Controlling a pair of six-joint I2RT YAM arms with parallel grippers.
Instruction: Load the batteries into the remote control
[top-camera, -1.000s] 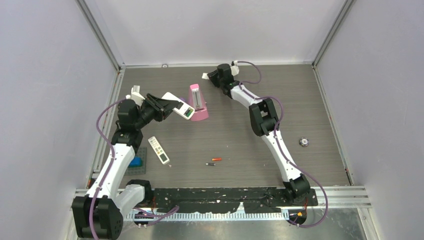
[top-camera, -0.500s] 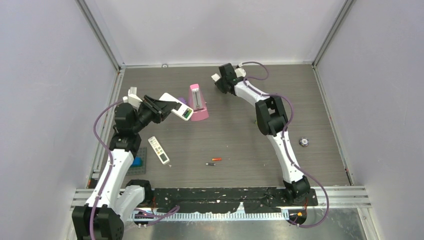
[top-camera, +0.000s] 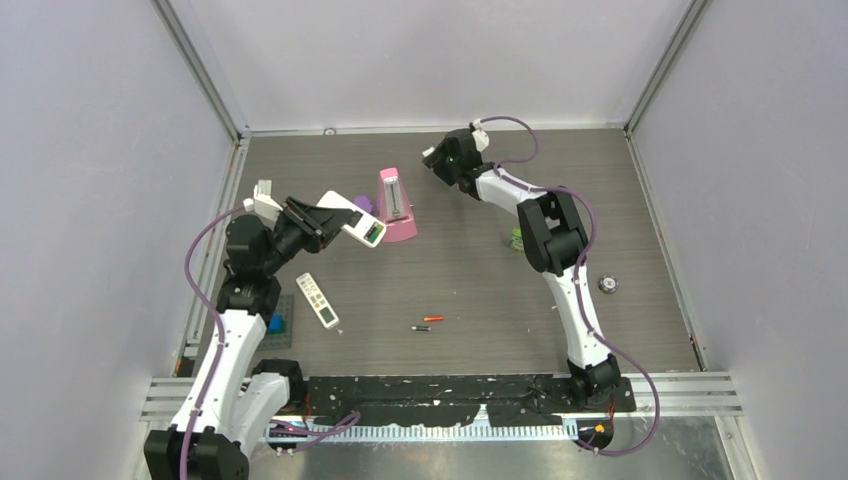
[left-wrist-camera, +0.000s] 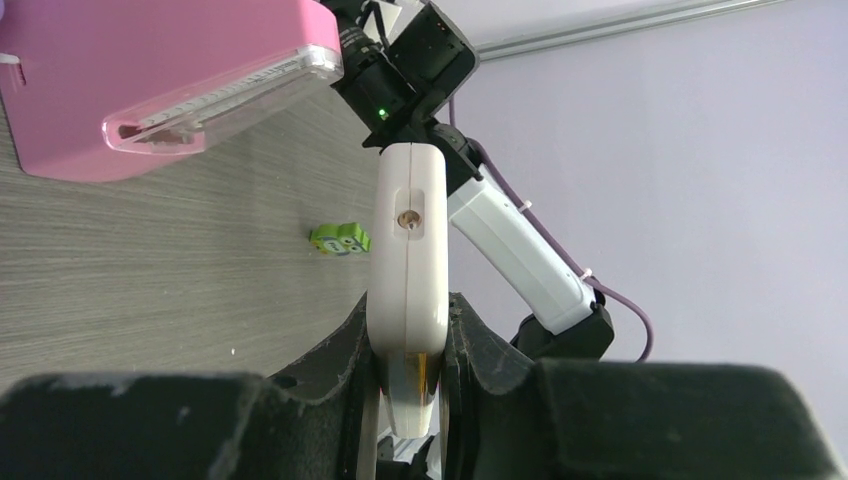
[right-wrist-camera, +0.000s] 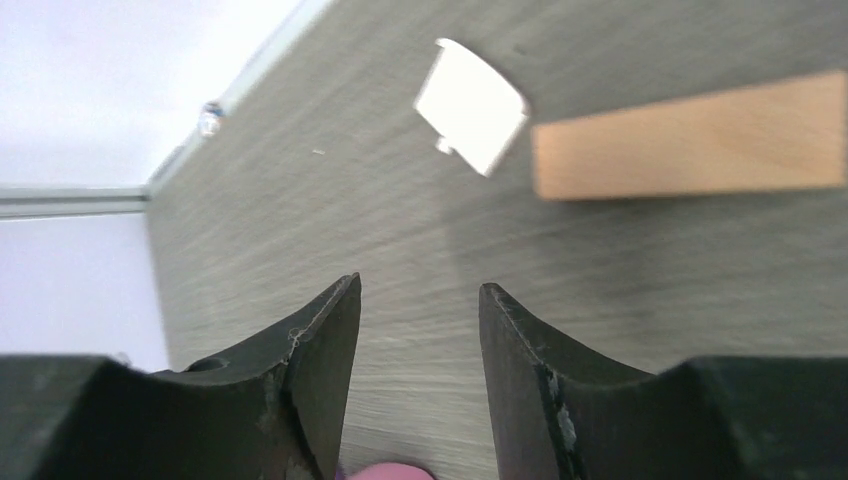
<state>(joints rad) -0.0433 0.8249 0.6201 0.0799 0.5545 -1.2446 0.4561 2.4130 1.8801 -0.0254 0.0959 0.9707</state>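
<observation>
Desk layout, left edge to right edge
Near the left edge the left gripper (top-camera: 328, 214) holds a white plastic remote (top-camera: 352, 217) raised, just left of the pink wedge-shaped box (top-camera: 397, 207) at far centre. A smaller white remote (top-camera: 317, 300) lies toward the near-left corner. The red-orange battery (top-camera: 433, 319) and dark battery (top-camera: 421, 328) lie side by side at near centre. A small round metal disc (top-camera: 607, 284) sits near the right edge.

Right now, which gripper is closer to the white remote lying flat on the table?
Left. The left gripper, gripping another remote, is just beyond the flat remote; the right gripper is far off near the table's back edge.
</observation>
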